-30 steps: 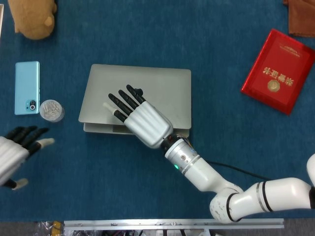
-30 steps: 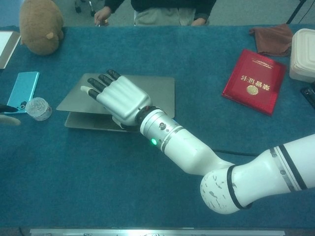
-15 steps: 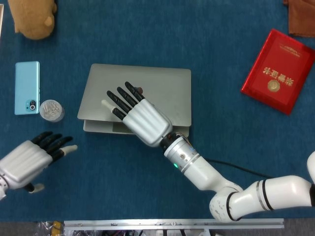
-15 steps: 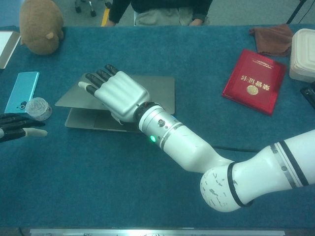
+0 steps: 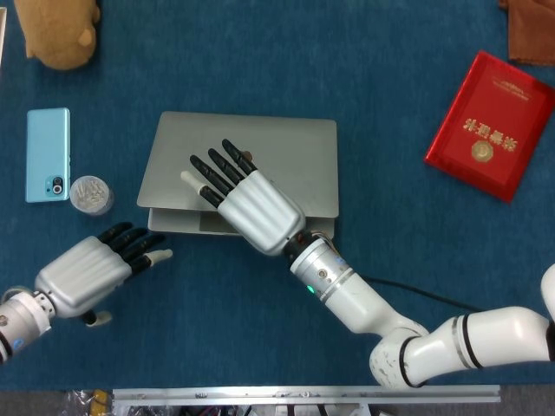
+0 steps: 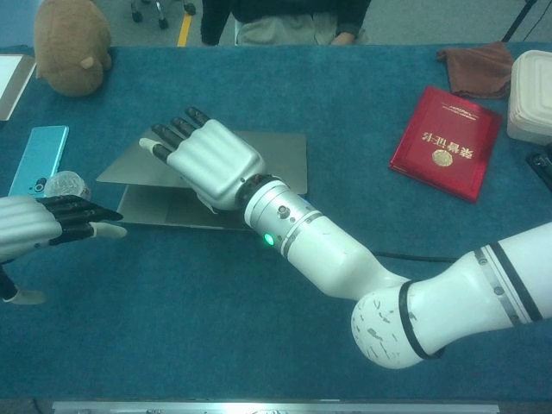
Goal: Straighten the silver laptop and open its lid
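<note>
Fingers (image 5: 211, 170) of the right hand (image 5: 245, 204) are laid flat and spread on the lid of the silver laptop (image 5: 286, 156), with the thumb tucked under the lid's front edge, so the lid is gripped between thumb and fingers and is seen slightly raised in the chest view (image 6: 285, 159). The left hand (image 5: 91, 269) is held at 7 o'clock from the laptop, just off its front-left corner, fingers extended and apart, nothing grasped. At 9 o'clock from the laptop a small clear round container (image 5: 90, 194) and a light blue phone (image 5: 47, 153) are found. A brown plush toy (image 5: 57, 31) lies at 10 o'clock, and a red booklet (image 5: 491, 124) at 3 o'clock on the blue table cover (image 5: 217, 329).
</note>
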{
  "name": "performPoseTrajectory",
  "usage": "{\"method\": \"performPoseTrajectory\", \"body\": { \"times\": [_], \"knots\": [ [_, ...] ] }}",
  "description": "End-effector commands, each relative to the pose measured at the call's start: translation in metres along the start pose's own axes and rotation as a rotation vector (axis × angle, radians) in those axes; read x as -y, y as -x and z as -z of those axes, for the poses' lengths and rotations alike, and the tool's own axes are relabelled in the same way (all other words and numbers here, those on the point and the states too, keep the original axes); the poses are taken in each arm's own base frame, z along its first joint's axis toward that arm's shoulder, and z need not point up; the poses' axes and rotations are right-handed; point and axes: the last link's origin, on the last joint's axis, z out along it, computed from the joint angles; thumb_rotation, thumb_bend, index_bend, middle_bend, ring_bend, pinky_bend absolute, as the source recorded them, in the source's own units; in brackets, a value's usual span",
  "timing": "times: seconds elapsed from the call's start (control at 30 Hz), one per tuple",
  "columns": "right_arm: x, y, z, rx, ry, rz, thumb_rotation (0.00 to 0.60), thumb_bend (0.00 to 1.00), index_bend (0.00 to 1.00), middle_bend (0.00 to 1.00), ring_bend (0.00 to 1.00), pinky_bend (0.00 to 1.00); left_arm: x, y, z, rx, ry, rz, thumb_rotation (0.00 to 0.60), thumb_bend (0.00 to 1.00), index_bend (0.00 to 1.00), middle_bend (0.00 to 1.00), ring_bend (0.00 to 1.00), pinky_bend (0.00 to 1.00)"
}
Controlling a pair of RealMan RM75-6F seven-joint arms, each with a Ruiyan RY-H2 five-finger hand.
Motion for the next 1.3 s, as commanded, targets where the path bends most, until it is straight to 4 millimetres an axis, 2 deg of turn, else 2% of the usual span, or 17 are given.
{"method": "performPoseTrajectory", "body": {
  "times": [0.03,0.43,0.7,1.3],
  "knots": [
    [-0.002,-0.001,0.0,0.001,0.004,-0.003,0.6,0.38,0.0,0.01,0.0,0.03,-0.002,0.002,-0.004,0.006,0.009,-0.007,0.6,0.17,0.0,0.0,0.0,0.04],
    [-0.005,-0.003,0.0,-0.001,0.014,-0.007,0.6,0.38,0.0,0.01,0.0,0.03,0.002,0.009,-0.021,0.025,0.004,0.0,0.6,0.17,0.0,0.0,0.0,0.0],
    [-0.004,-0.004,0.0,-0.003,0.014,-0.008,0.6,0.38,0.0,0.01,0.0,0.03,0.006,0.005,-0.036,0.025,0.007,0.005,0.6,0.17,0.0,0.0,0.0,0.0],
    [-0.004,-0.005,-0.001,-0.003,0.018,-0.009,0.6,0.38,0.0,0.01,0.0,0.03,0.012,0.013,-0.053,0.084,-0.023,0.014,0.6,0.17,0.0,0.0,0.0,0.0]
  ]
}}
